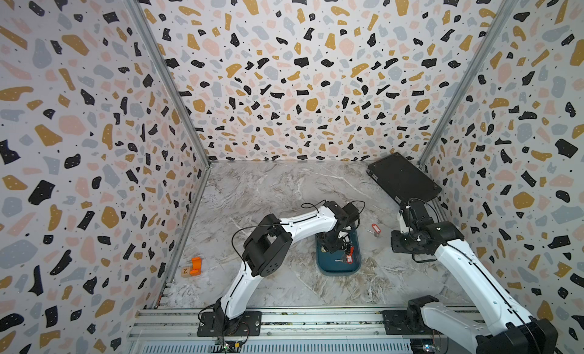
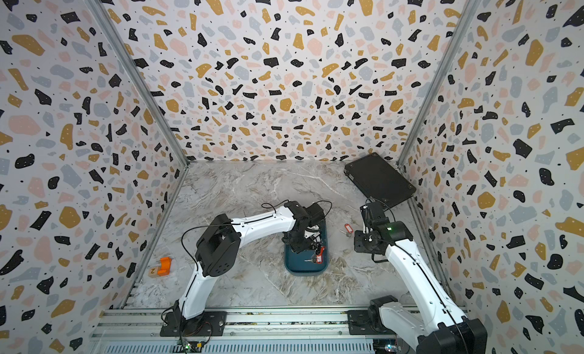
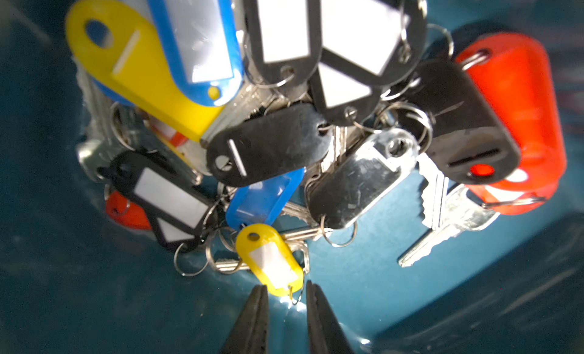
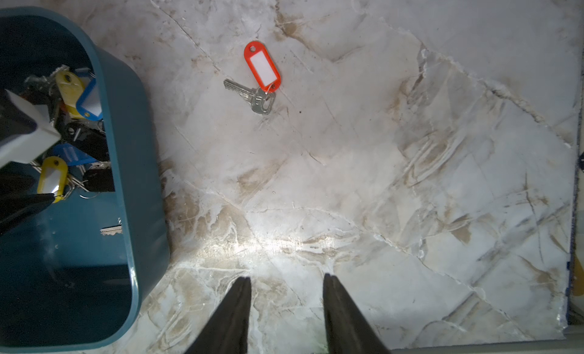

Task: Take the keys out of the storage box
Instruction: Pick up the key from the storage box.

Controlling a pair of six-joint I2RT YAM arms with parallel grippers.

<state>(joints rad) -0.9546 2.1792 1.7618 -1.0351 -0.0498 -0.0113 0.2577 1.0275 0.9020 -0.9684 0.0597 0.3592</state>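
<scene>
Counts: two arms, two grippers, one box (image 1: 331,267), one case (image 1: 403,178), one block (image 1: 196,265), one cube (image 1: 185,270).
Box: teal and lidless. It stands on the table (image 1: 268,191) between the two arms in both top views.
Keys: a tangled heap of keys (image 3: 268,143) lies in the half of the box farther from the arm bases. The nearer half of the floor is mostly bare.
Tags in heap: the left wrist view shows at least two yellow, two blue, three red and six black. Overlap hides the rest, and the keys themselves cannot be counted.
Loose key: one loose key (image 4: 262,71) with a red tag lies flat on the table. It is outside the box on the right arm's side, apart from the wall.
Writing: the tan cube bears a "2". The tags' white inserts are blank, and no brand is legible.
Left gripper: the left gripper (image 3: 286,290) is down inside the box with its fingers only narrowly apart. The tips flank the ring end of a small yellow tag (image 3: 268,257) at the heap's edge. Whether they touch it cannot be told.
Right gripper: the right gripper (image 4: 287,278) is over bare table just beside the box. Its fingers are well apart and hold nothing. The loose key lies ahead of the tips, apart from them.
Case: black and flat, at the far right corner.
Block: orange, touching the cube, near the left wall.
</scene>
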